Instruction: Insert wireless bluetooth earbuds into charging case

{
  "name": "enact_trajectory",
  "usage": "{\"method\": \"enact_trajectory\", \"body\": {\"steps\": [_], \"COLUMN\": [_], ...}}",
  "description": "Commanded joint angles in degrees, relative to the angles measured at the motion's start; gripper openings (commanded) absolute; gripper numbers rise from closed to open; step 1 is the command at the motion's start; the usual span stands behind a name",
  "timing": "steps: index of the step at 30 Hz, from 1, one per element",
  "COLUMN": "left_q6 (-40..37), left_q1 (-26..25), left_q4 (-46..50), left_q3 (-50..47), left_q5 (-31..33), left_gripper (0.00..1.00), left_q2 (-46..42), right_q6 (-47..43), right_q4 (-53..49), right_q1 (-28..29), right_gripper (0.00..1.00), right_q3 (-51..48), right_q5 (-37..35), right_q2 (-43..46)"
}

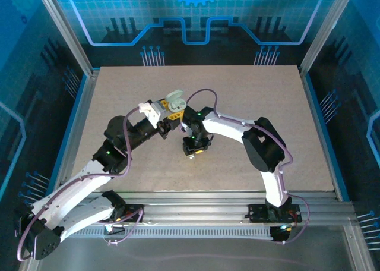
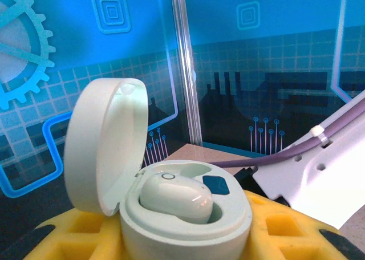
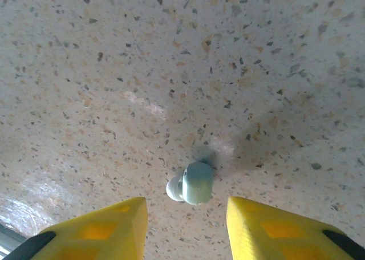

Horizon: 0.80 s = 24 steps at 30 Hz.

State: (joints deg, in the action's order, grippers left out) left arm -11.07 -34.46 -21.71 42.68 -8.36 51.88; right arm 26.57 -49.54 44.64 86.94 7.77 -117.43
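My left gripper (image 2: pixel 185 240) is shut on the pale mint-white charging case (image 2: pixel 188 214), its yellow fingers (image 2: pixel 285 228) pressing on both sides. The lid (image 2: pixel 105 146) stands open to the left. One earbud (image 2: pixel 177 197) sits in a slot; the slot next to it, with a blue contact (image 2: pixel 215 185), holds nothing. From above, the case (image 1: pixel 174 98) is held over the table's middle. My right gripper (image 3: pixel 185 203) is open and points down at the table. A second mint earbud (image 3: pixel 197 183) lies on the table just ahead of its yellow fingertips (image 3: pixel 128 214), untouched.
The speckled tabletop (image 3: pixel 171 72) runs all round the loose earbud. The two arms meet near the table's centre (image 1: pixel 196 134), with the right arm's white link (image 2: pixel 319 174) close beside the case. Blue panels wall the table on three sides.
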Motion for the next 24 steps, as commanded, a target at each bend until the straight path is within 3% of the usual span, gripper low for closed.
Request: {"method": "enact_trajectory", "body": {"steps": [1,5,24], "left_q6": [-0.3,-0.2,0.2], "left_q1": [0.1,0.2,0.2], "left_q4": [-2.0,-2.1,-2.2], "left_q3": [1.1,1.1,1.7], "left_q5": [0.3,0.2,-0.2], "left_gripper": [0.37,0.37,0.37], "left_q2": [-0.6,-0.5,0.3], "right_q6": [0.9,1.0,1.3], "right_q4": [0.9,2.3,4.3], "right_q1": [-0.4,-0.4,0.5], "right_gripper": [0.43,0.41,0.39], "right_q3": [-1.0,-1.4,-0.6], "right_q5": [1.9,5.9,7.8], "right_q2": [-1.4,-2.0,-1.7]}}
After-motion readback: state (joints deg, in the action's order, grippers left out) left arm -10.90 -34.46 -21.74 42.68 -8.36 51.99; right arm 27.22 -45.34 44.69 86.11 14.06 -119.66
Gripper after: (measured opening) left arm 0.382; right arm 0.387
